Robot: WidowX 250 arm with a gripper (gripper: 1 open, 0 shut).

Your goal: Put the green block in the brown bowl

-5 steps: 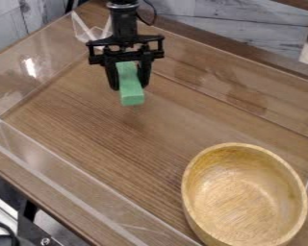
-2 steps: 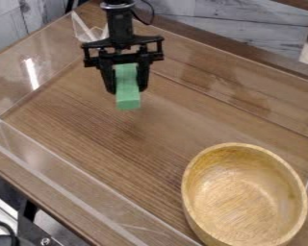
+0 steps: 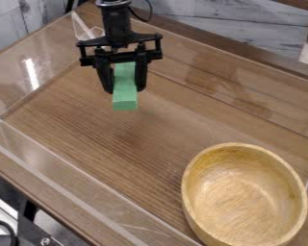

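1. The table (image 3: 80, 144) was the biggest thing. It was made of brown wood with long lines in it, and it spread out under the hand on every side. A clear wall (image 3: 28, 67) stood up along its edges, off to the left of the hand and behind it.

2. The brown bowl (image 3: 245, 204) was the next biggest. It was round, shallow and light brown, with a thick rim. It sat on the table well away from the hand, down toward the front and off to the right. There was nothing inside it.

3. The gripper (image 3: 122, 75) was black and hung from a dark arm that came down from the top of the view. It pointed mostly downward. Its two fingers (image 3: 103, 69) were closed tight on the green block, one on each side of it.

4. The green block (image 3: 126, 87) was the smallest thing. It was a little bright green bar, held between the fingers with its lower end sticking out below them. It looked lifted a bit off the table, far from the bowl.
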